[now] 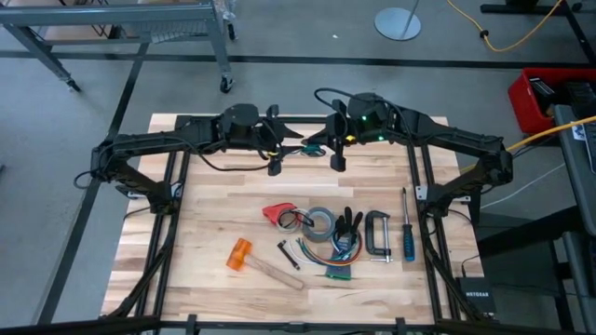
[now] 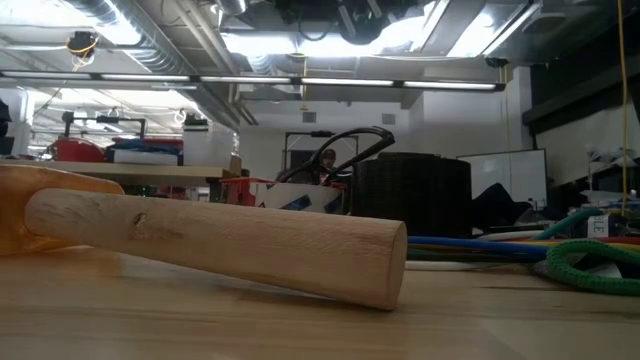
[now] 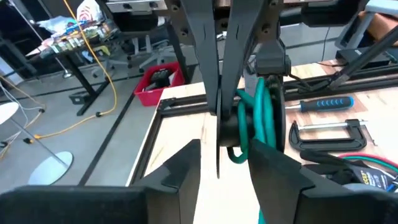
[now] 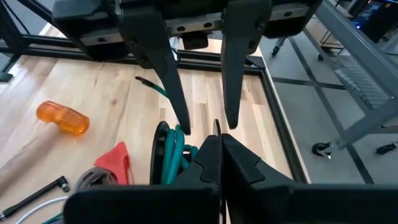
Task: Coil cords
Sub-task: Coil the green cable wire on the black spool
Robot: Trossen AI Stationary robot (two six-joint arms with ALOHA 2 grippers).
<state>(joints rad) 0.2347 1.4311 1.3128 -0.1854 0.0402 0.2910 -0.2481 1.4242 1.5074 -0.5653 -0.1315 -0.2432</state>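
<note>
Low view puts the wooden hammer handle (image 2: 220,240) right in front of you, lying across the desk (image 1: 214,186), with a green cable (image 2: 590,265) looped off to one side.

Looking from above, the hammer's orange head (image 1: 240,253) sits at the near side. Just past it comes a row of clutter: a red piece (image 1: 277,213), a grey tape roll (image 1: 321,221), a C-clamp (image 1: 377,233) and a blue-handled screwdriver (image 1: 408,237).

Move on to the far edge of the desk, and that's where both your arms meet. Your right tool (image 4: 219,155) is closed, its two dark fingers pressed together on the cord (image 4: 171,152). The cord is gathered into a teal-green and dark coil of several loops that stands on edge beside those fingers. One loose end trails off over the bare wood.

Your left tool (image 3: 224,174) faces the right one head-on, very close. Its fingers are spread apart with a clear gap between them and they grip nothing. The coil sits just beyond its tips, with the right tool's fingers coming down between them.
</note>
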